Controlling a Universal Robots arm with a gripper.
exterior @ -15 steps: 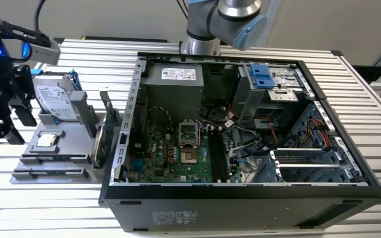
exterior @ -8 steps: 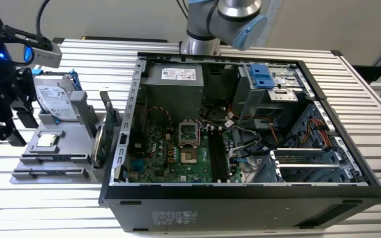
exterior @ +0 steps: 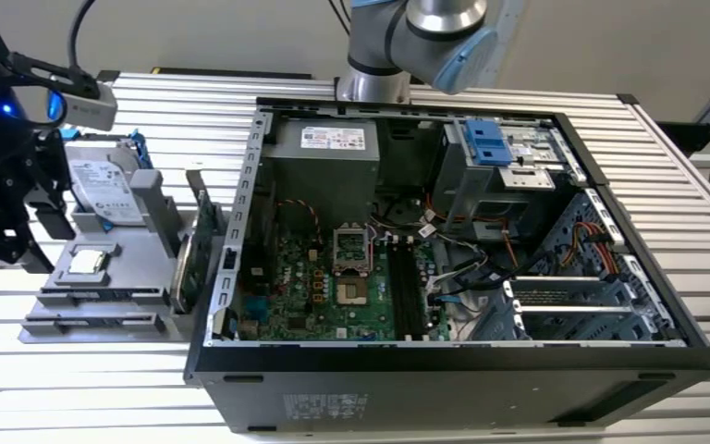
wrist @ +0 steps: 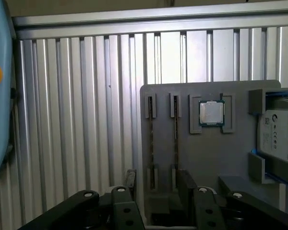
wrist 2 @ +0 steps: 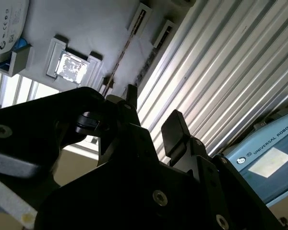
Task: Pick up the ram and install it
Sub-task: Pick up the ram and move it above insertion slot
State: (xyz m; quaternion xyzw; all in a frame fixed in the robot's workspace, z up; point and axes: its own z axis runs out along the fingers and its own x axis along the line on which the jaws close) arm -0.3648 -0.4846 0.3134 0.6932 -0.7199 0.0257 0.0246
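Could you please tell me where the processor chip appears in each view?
Exterior view: chip on the grey holder, exterior view's left.
Second wrist view: chip next to the hard drive.
First wrist view: chip between ram and hard drive.
Shared landmark: the hard drive.

worktop point(exterior: 182, 102): silver, ribbed stripes | case point(exterior: 454, 379): black | motherboard point(exterior: 293, 287) inside case: green | holder point(wrist: 206, 158): plain grey | hard drive point(exterior: 99, 180): silver, white label, blue frame | ram point(wrist: 175, 139): dark | claw point(wrist: 157, 184): black | arm point(exterior: 447, 28): silver, light-blue caps
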